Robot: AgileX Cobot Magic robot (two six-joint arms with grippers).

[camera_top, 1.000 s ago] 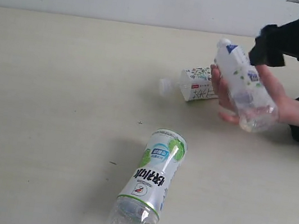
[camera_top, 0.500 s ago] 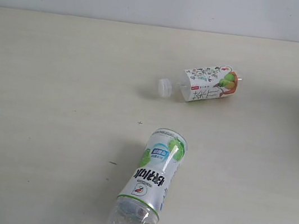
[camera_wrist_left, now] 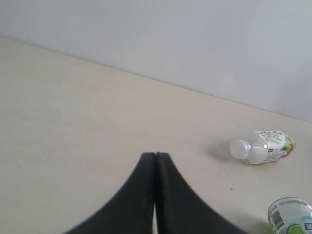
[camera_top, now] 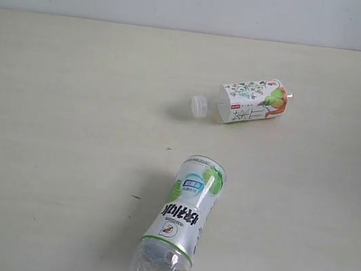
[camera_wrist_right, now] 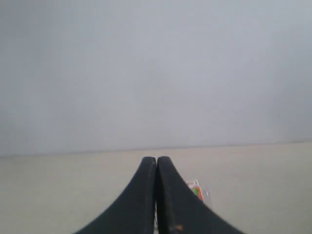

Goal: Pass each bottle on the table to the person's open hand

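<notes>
Left fingers [camera_wrist_left: 148, 165] pressed together, nothing between them. Right fingers [camera_wrist_right: 149, 168] same: pressed together, empty.

Ahead of the left fingers, well apart: floral-label bottle [camera_wrist_left: 265, 146] on its side on the tabletop [camera_top: 65, 124], white cap end facing the fingers. Lime-label bottle [camera_wrist_left: 292, 217] also ahead, closer in, only its rim in that view. A sliver of the floral-label bottle [camera_wrist_right: 197, 191] shows just past the right fingers, mostly hidden behind them.

Exterior view: both bottles lie flat, well apart from each other, floral [camera_top: 251, 102] and lime [camera_top: 186, 208]. No open hand in any view.

My read: step in hand is the next pick. I'd spread the fingers before descending, come down across the labelled body square to the long axis, and squeeze lightly, since a thin clear bottle looks likely to roll or crush. Hold the handover until a hand shows.

Pose: neither arm shows in the exterior view, so both look pulled back. Left wrist pitched down at the tabletop; right wrist near level, seeing mostly wall.
</notes>
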